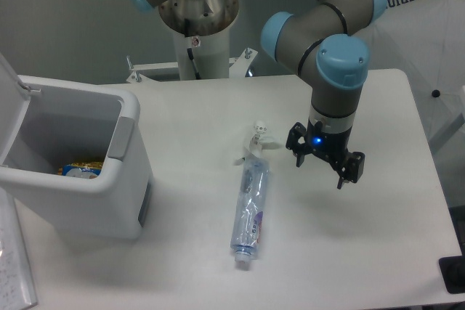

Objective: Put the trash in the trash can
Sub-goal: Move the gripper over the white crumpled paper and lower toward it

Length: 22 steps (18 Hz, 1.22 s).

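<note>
White table (pixel 182 128) holds bottle (pixel 249 208), bin (pixel 80 172) (lid up); gripper (pixel 325 162) spread.

White table (pixel 378 252); yellow-and-blue packet (pixel 80 170) inside bin; white cloth (pixel 429 12) with lettering behind.

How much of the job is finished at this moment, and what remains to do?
Done: nothing of the task. The bin is open and holds only a yellow-and-blue packet. In hand: nothing; the end effector hangs open and empty, to the right of the bottle. Left: the bottle and the paper scrap both lie on the table.
</note>
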Motion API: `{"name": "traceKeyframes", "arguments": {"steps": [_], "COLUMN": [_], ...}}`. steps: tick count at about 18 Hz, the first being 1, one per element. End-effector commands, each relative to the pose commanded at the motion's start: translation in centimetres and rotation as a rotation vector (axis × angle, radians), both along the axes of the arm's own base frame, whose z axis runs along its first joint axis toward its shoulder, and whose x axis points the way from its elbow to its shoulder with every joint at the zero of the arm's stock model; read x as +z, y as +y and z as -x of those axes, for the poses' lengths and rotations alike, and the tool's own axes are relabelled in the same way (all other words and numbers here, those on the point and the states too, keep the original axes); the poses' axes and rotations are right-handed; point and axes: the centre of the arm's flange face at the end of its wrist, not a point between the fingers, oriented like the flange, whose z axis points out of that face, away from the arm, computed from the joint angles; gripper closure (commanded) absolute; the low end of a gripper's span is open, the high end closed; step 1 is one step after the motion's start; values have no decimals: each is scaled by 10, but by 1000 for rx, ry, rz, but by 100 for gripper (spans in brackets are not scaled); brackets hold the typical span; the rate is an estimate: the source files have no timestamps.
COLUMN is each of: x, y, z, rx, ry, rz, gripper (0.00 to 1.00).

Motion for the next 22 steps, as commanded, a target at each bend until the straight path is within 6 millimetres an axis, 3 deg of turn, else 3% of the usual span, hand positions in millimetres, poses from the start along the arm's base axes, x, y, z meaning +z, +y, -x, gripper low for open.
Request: {"name": "traceKeyframes", "arguments": {"steps": [5,10,14,17,22], "x": [-12,-25,-53,-50,-42], "y": [-3,1,-13,-20,-15], "z": [-10,-34,-53,-73,-100], "rx": [27,44,48,41,34], "ry": [-28,-66,-125,-129,-138], "rz": [9,18,44,51,55], "gripper": [0,0,0,0,0]}}
